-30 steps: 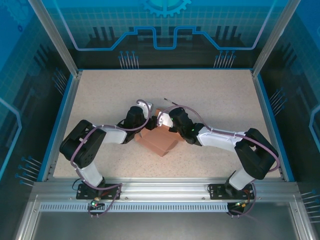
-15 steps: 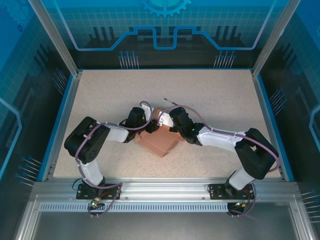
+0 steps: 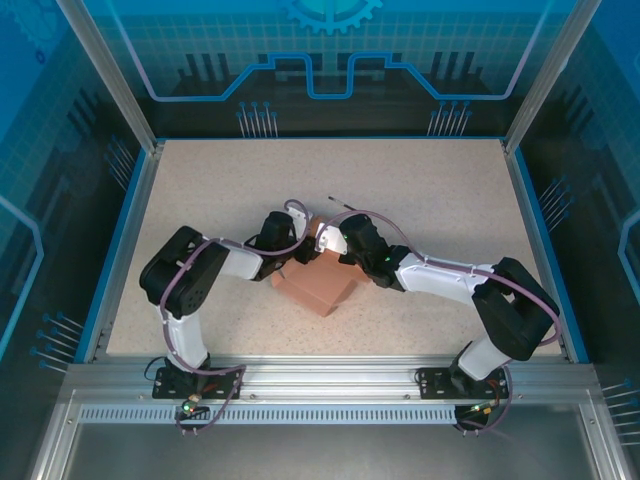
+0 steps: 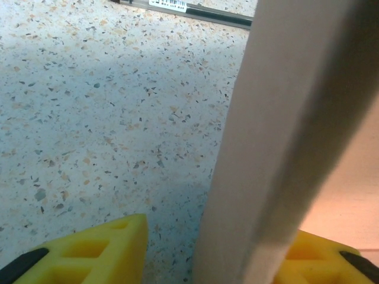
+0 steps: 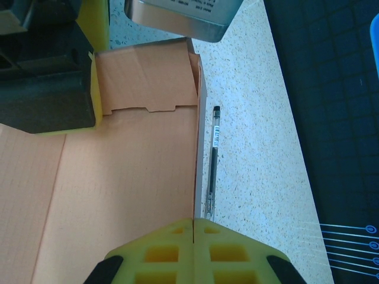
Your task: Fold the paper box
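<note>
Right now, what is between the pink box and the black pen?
Just a thin strip of bare speckled table. The right wrist view shows the pen lying alongside the wall of the paper box, close but not touching.

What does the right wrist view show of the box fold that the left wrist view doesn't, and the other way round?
Right wrist: the paper box seen from inside, its notched flap, and the right gripper, jaws shut on a box wall. Left wrist: the left gripper, jaws open astride one upright panel. Both: the paper box, the pen and the speckled table.
</note>
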